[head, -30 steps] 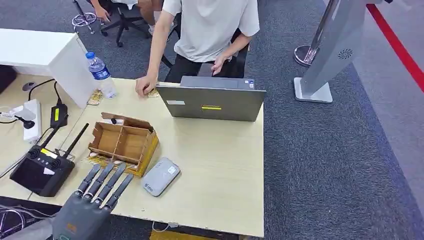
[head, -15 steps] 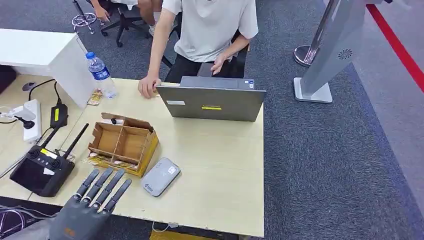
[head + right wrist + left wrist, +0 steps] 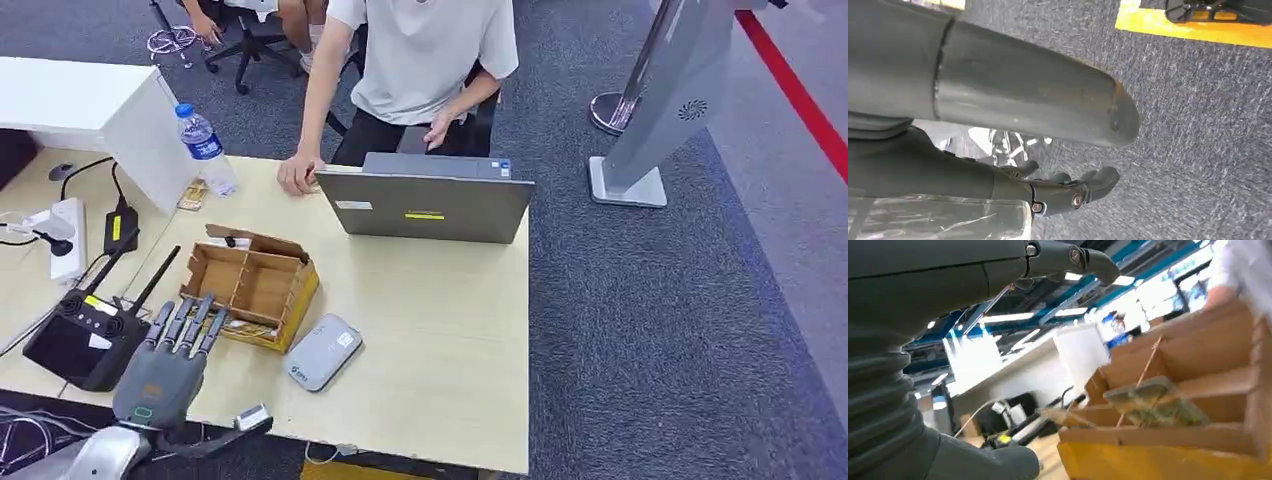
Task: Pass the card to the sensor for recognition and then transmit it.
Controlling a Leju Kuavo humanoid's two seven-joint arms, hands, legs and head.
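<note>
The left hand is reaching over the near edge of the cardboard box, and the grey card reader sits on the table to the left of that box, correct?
Not quite. The left hand does reach over the near edge of the cardboard box, but the head view shows the grey card reader on the table to the box's right, not its left.

The left hand (image 3: pixel 160 375) has moved forward from the bench's near edge; its spread fingers (image 3: pixel 186 325) now reach the near side of the box (image 3: pixel 252 285), over the cards (image 3: pixel 1153 405) lying there.
</note>
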